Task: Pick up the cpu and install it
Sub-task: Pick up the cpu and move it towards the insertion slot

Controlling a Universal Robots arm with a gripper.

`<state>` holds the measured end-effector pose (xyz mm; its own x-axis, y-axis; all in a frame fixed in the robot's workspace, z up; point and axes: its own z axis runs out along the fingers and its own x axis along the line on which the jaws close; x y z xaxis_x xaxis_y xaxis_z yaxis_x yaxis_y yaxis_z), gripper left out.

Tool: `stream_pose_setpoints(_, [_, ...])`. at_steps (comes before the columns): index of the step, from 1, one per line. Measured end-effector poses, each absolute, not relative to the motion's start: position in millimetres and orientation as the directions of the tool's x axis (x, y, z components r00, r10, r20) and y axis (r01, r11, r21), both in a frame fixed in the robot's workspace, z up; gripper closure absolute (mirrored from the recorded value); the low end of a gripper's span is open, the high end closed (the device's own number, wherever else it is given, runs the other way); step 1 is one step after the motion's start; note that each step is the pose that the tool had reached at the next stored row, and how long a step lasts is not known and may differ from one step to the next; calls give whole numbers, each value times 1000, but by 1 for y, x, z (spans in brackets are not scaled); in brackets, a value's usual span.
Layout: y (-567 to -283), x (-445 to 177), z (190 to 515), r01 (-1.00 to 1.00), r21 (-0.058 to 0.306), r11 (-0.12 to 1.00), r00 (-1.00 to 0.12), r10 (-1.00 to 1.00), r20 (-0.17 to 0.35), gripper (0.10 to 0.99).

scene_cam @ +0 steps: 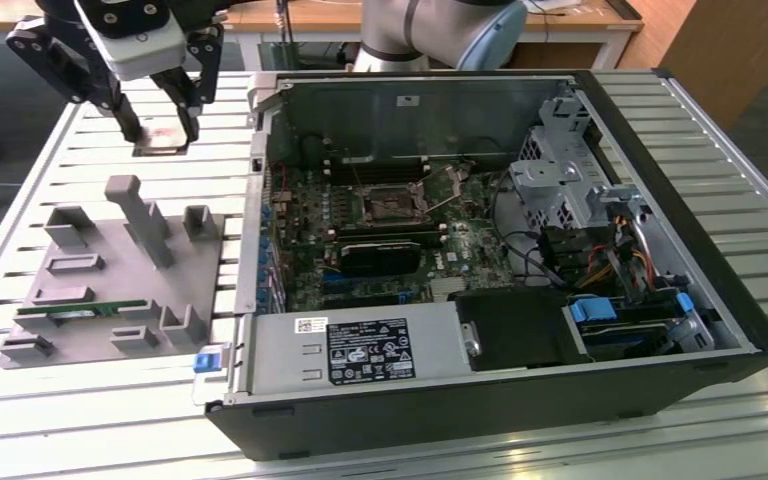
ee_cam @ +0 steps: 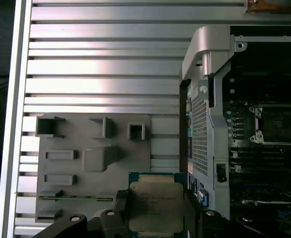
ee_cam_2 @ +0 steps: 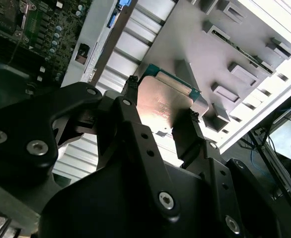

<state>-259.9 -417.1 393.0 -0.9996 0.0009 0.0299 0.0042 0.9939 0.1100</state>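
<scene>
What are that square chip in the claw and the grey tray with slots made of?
The cpu: its top looks like silver-grey metal with a soft sheen, on a green board rim. The grey tray: probably matte plastic, dull and evenly coloured.

The exterior view looks down at an angle from high over the slatted counter (scene_cam: 157, 420) and open computer case (scene_cam: 398, 110). The first wrist view faces straight down; the second peers close along the hand (ee_cam_2: 160, 101) — both share the cpu (ee_cam: 158, 208) it grips and the grey rack (ee_cam: 93, 163).
</scene>
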Motion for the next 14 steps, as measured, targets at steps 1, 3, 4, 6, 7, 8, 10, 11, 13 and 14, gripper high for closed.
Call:
stream_pose_setpoints(1, [-417, -258, 393, 4, 110, 994, -1000, 1, 30, 557])
stream_pose_setpoints(3, [-417, -256, 393, 4, 110, 994, -1000, 1, 30, 557])
stream_pose_setpoints(4, [-417, -255, 393, 4, 110, 994, -1000, 1, 30, 557])
stream_pose_setpoints(6, [-417, -252, 393, 4, 110, 994, -1000, 1, 30, 557])
stream_pose_setpoints(7, [-417, -251, 393, 4, 110, 994, -1000, 1, 30, 557])
stream_pose_setpoints(8, [-417, -249, 393, 4, 110, 994, -1000, 1, 30, 557])
stream_pose_setpoints(10, [-417, -246, 393, 4, 110, 994, -1000, 1, 30, 557])
stream_pose_setpoints(11, [-417, -245, 393, 4, 110, 994, -1000, 1, 30, 557])
stream_pose_setpoints(13, [-417, -242, 393, 4, 110, 994, -1000, 1, 30, 557])
stream_pose_setpoints(14, [-417, -240, 393, 4, 110, 994, -1000, 1, 30, 557])
